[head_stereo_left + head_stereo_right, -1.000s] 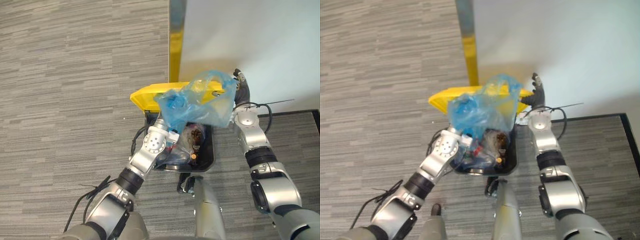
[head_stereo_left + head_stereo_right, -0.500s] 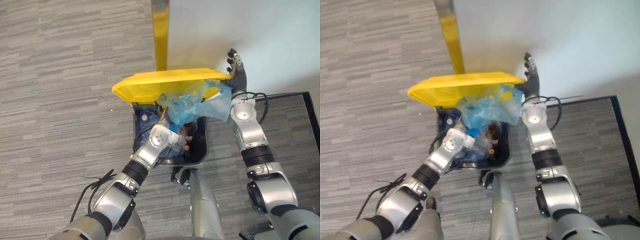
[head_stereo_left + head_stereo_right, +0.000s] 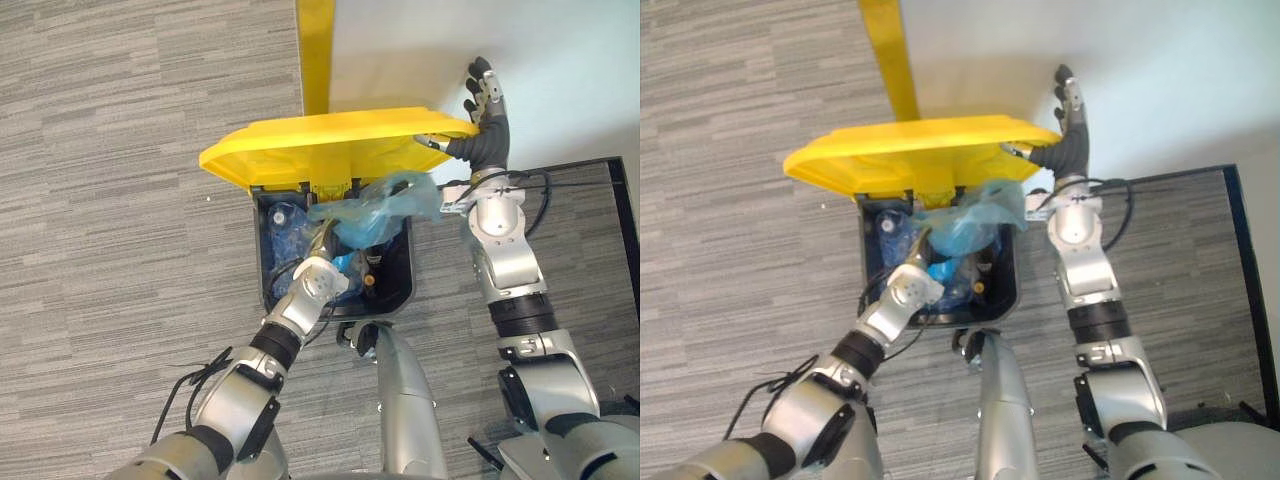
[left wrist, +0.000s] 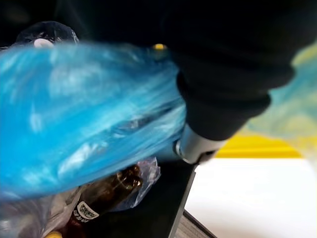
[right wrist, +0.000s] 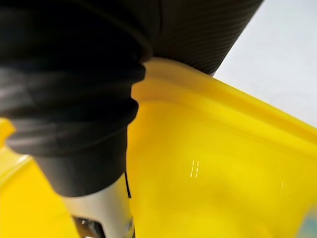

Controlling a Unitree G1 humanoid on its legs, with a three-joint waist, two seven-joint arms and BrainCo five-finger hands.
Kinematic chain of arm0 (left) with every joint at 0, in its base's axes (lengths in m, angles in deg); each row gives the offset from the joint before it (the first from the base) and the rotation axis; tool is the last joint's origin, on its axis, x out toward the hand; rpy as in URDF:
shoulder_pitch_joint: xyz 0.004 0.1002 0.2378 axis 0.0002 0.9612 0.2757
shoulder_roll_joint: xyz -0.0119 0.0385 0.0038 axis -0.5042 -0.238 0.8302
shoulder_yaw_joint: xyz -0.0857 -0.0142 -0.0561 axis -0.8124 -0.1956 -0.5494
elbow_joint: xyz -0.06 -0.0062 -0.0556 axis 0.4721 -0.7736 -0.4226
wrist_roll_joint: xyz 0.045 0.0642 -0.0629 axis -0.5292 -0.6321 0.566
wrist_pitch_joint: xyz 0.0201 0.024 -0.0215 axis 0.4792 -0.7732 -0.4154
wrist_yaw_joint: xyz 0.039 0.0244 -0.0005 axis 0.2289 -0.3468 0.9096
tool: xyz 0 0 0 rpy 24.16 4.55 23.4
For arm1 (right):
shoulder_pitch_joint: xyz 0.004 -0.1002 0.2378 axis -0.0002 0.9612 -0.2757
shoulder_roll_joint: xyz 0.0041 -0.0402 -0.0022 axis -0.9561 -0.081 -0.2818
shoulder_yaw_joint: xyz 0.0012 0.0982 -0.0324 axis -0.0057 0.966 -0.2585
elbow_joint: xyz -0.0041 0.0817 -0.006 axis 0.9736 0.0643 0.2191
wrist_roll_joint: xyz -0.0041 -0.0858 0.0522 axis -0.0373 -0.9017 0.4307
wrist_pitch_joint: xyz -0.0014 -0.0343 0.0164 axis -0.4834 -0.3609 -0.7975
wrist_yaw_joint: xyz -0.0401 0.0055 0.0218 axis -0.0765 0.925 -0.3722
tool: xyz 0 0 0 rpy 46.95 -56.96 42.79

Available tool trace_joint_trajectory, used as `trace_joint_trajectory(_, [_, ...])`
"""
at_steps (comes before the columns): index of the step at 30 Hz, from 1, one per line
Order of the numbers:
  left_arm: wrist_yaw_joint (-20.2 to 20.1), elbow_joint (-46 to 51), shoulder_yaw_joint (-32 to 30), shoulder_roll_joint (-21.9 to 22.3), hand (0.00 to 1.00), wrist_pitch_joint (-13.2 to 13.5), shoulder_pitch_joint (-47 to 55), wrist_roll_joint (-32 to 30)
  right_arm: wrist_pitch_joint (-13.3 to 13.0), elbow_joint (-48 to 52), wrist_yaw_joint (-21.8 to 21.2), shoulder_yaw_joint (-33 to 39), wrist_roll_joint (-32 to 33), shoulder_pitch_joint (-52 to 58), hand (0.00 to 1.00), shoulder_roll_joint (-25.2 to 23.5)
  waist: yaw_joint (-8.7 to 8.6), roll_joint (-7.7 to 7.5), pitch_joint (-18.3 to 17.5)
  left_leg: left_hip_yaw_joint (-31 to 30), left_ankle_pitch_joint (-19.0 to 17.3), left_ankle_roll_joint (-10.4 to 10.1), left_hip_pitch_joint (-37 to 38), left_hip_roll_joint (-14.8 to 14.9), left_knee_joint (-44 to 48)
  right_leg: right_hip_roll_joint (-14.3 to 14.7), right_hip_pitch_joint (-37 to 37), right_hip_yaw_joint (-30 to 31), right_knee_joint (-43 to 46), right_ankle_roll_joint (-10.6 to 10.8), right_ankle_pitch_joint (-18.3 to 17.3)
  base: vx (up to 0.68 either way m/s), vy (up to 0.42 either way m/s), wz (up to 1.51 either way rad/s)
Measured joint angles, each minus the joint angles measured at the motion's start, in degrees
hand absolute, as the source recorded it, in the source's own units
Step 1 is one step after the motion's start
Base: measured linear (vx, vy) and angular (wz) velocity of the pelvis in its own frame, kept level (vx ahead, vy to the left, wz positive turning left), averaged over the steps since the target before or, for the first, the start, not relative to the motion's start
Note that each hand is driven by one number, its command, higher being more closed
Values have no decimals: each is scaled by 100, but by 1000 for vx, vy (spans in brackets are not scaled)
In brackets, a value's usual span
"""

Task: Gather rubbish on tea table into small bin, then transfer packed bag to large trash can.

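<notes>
Can [image 3: 404, 268], black, stands on carpet by the wall w/ its top open, so things drop in from above. Lid [image 3: 320, 148], yellow, is tipped up behind the opening. Right robot hand [image 3: 486, 130] is flat & released, pressed vs the lid's right edge, prob. propping it so the mouth is free. Bag [image 3: 378, 203], blue & packed, sits in the mouth at the back-right, partly above the rim, not yet down among the rest. Left robot hand [image 3: 323, 248] reaches into the can w/ the bag right against it, prob. to lower it, but whether it grips can't be told since the bag hides it. Judged: last step, nearly done. Count: 1 can, 1 lid, 1 bag at the hand, 2 robot hands, 1 brown bottle [image 4: 106, 192] under the bag. Other rubbish [image 3: 285, 225] in the can is too jumbled to count.
</notes>
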Motion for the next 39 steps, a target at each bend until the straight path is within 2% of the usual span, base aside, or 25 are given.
trace_joint_trajectory(4, [-102,0,62,23,0,4,10,-40,-4,-1,-35,2,-4,24,0,0,0,0,0,17,-26,-11,-65,-9,171,-30,-9,-1,28,-18,-12,-3,-2,1])
trace_joint_trajectory(6, [-122,1,202,30,0,7,17,-44,2,-7,-56,23,-52,109,0,7,1,1,1,19,-169,8,-203,-19,564,-114,-7,-18,130,-94,-71,-23,-2,5])
trace_joint_trajectory(10, [-223,31,268,35,0,7,78,-56,57,-10,-99,124,-224,326,0,6,-5,3,0,-59,-250,8,-203,-85,752,-289,78,-83,193,-89,-119,-37,5,13])
trace_joint_trajectory(11, [-222,80,257,32,0,6,129,-62,125,-20,-154,124,-225,380,0,11,8,8,-4,-160,-316,36,-294,-84,1546,-307,104,-101,285,-138,-139,-11,67,-8])
trace_joint_trajectory(12, [-229,110,256,44,0,8,141,-67,129,-18,-176,126,-229,469,0,-7,0,18,-8,-157,-389,59,-247,-80,1873,-348,88,-98,400,-144,-140,-15,90,-7])
trace_joint_trajectory(15, [-244,119,287,75,0,51,256,-69,196,-24,-166,402,-346,818,0,-99,-115,-11,-29,-174,-690,79,36,-203,1058,-596,99,-103,456,-42,-96,-55,106,39])
trace_joint_trajectory(17, [-275,121,297,18,0,50,377,-75,216,-38,-165,531,-452,840,0,-188,-125,-36,-43,-151,-639,46,101,-252,899,-644,137,-92,336,-8,-33,-24,28,20])
trace_joint_trajectory(18, [-358,120,347,-68,0,37,518,-199,250,-66,-200,541,-522,834,0,-211,-71,47,-66,-161,-692,86,243,-188,953,-608,183,-91,423,9,-41,-15,-7,-12])
trace_joint_trajectory(21, [-459,122,555,-131,0,40,515,-442,249,-141,-203,546,-690,908,0,-234,-71,53,-79,-184,-696,91,337,-236,879,-619,180,8,516,56,-68,9,-22,0])
trace_joint_trajectory(24, [-611,122,905,-165,0,47,483,-968,211,-346,-243,545,-892,870,0,-233,-108,131,-125,-233,-616,87,540,-196,606,-587,167,102,743,102,-96,53,-69,7])
trace_joint_trajectory(29, [-610,376,984,-168,0,130,499,-1051,208,-576,-310,545,-938,875,0,-251,-130,300,-245,-354,-426,79,722,-200,193,-563,191,208,846,241,-196,25,-96,13])
trace_joint_trajectory(31, [-552,685,860,-190,0,191,739,-862,212,-719,-333,550,-1021,958,0,-380,-131,347,-302,-355,-335,79,869,-212,-12,-552,329,184,745,192,-314,1,-79,6])
trace_joint_trajectory(32, [-514,936,705,-192,0,303,1029,-632,224,-769,-335,564,-1093,1123,0,-438,-124,367,-321,-380,-284,78,1033,-207,-131,-551,499,125,694,127,-390,-1,-60,8])
trace_joint_trajectory(37, [-351,1475,-36,-122,0,572,2694,561,425,-1178,-352,570,-1284,2039,0,-575,-50,423,-734,-507,3,87,1480,-185,-720,-565,1034,-111,410,208,-461,-14,-15,16])
trace_joint_trajectory(39, [-386,1433,-754,-242,0,613,3534,1303,532,-1433,-408,582,-1369,2415,0,-597,-10,421,-785,-555,135,92,1829,-172,-989,-576,1411,-205,236,258,-436,-13,28,13])
